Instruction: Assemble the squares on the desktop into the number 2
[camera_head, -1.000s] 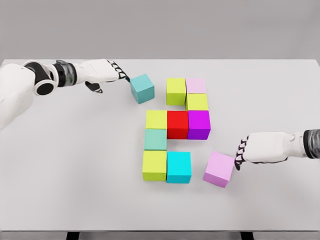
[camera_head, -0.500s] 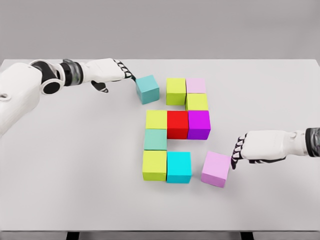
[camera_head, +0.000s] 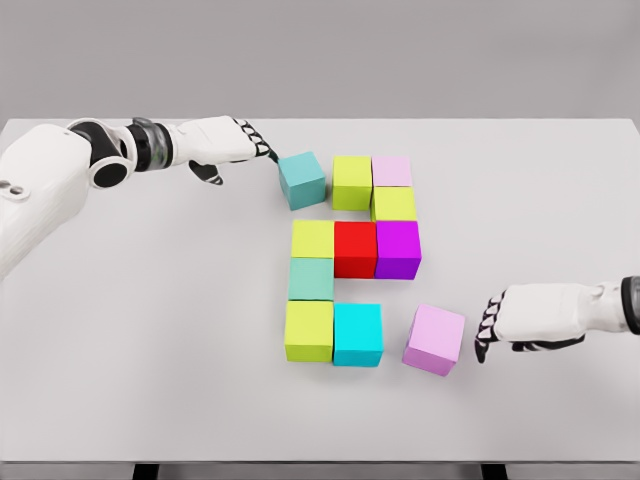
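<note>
Left hand (camera_head: 232, 143) reaches in low over the white worktop (camera_head: 150, 330), fingers extended together and holding nothing, fingertips touching the left face of the teal cube (camera_head: 302, 180). Just past that cube on its far side sits a lime cube (camera_head: 352, 182), a narrow gap between them, then a pale pink cube (camera_head: 392, 171) touching the lime one. Toward the robot from there: lime cube (camera_head: 394, 204), then a row of lime (camera_head: 312, 239), red (camera_head: 355, 248), purple (camera_head: 398, 249); below, a sea-green cube (camera_head: 311, 279), lime (camera_head: 309, 330), cyan (camera_head: 358, 334). Right hand (camera_head: 530, 315) rests with fingers curled downward, holding nothing, just apart from the tilted lilac cube (camera_head: 435, 339), which lies between this hand and the cyan cube, apart from both.
</note>
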